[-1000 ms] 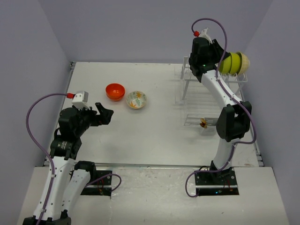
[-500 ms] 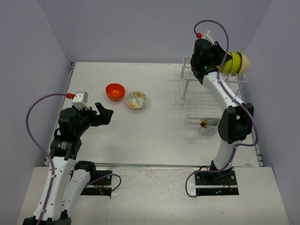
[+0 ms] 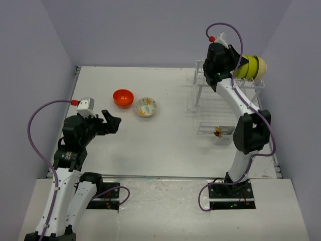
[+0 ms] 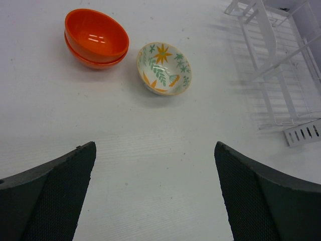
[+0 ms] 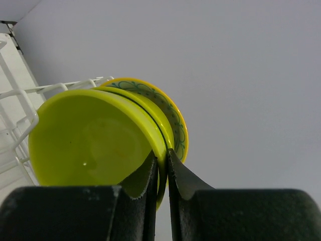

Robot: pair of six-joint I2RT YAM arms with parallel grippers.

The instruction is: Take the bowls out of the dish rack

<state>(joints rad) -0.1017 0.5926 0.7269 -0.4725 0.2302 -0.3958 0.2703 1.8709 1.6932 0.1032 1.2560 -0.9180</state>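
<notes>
The dish rack [image 3: 208, 95] stands at the back right, with two lime green bowls [image 3: 247, 68] and a beige bowl [image 3: 262, 66] on edge on its top tier. My right gripper [image 5: 163, 163] is shut on the rim of the nearest green bowl [image 5: 90, 140], one finger inside it and one behind. A second green bowl [image 5: 159, 111] and a patterned pale bowl [image 5: 178, 123] stand right behind it. Two stacked orange bowls [image 4: 95, 37] and the white floral bowl [image 4: 164, 68] sit on the table. My left gripper [image 4: 155, 201] hangs open over bare table, near them.
The rack's white wires [image 5: 20, 103] run left of the held bowl. A small cutlery basket [image 3: 216, 131] sits low at the rack's near side. The rack's lower tier [image 4: 281, 80] shows at the right of the left wrist view. Grey walls enclose the table.
The right gripper's jaws have closed onto the green bowl's rim, and its wrist has shifted slightly. The left arm and the bowls on the table have not moved.
</notes>
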